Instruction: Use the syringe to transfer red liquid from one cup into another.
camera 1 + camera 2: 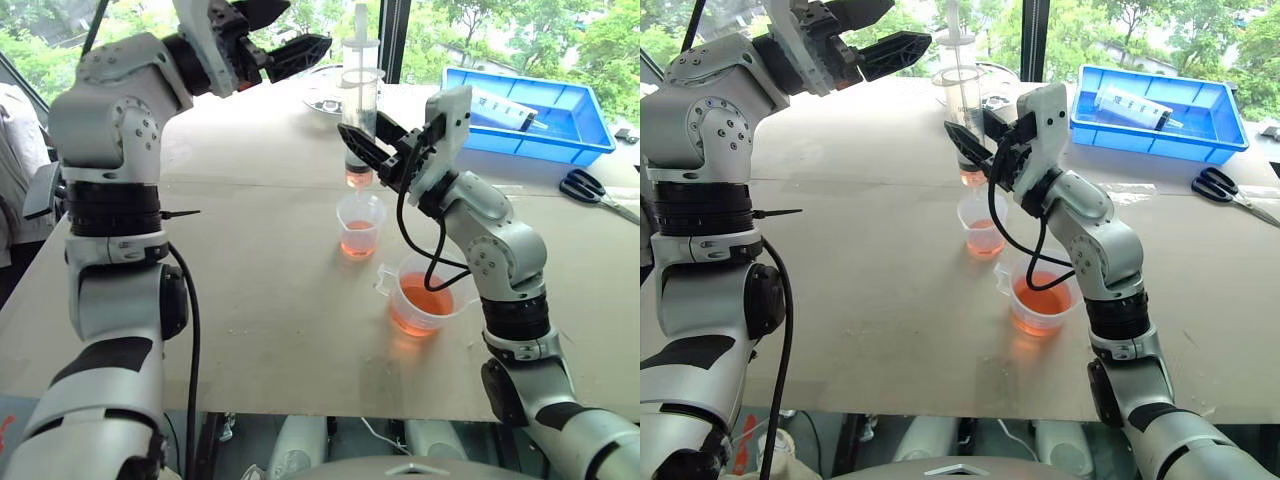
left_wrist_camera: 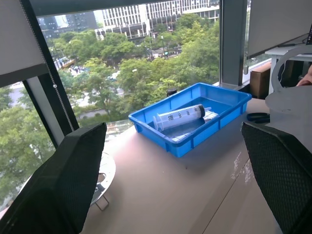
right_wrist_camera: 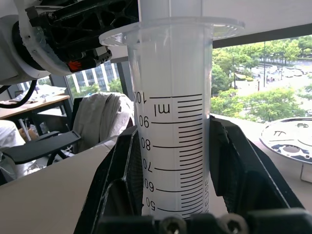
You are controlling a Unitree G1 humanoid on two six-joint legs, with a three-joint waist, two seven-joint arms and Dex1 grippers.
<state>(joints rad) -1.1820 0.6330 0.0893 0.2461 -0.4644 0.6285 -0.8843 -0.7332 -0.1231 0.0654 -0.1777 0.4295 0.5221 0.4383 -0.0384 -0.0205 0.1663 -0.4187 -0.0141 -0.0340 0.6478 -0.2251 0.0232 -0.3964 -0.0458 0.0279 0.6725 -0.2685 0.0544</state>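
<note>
We see the syringe [image 1: 359,110] upright above the small cup [image 1: 360,226], the handled cup [image 1: 424,297] nearer, tray [image 1: 560,135] behind right.

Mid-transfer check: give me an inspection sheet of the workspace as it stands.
Surface: brown table, no spills seen.
Job's things: syringe upright, nozzle over the small cup; red liquid in it and in the handled cup.
Clutter: blue tray holding a second syringe; scissors; round metal stand.
Grippers: right gripper shut on syringe; left gripper open, raised, empty.
Cables: black cable loops beside the handled cup.
Surroundings: windows, trees.
</note>
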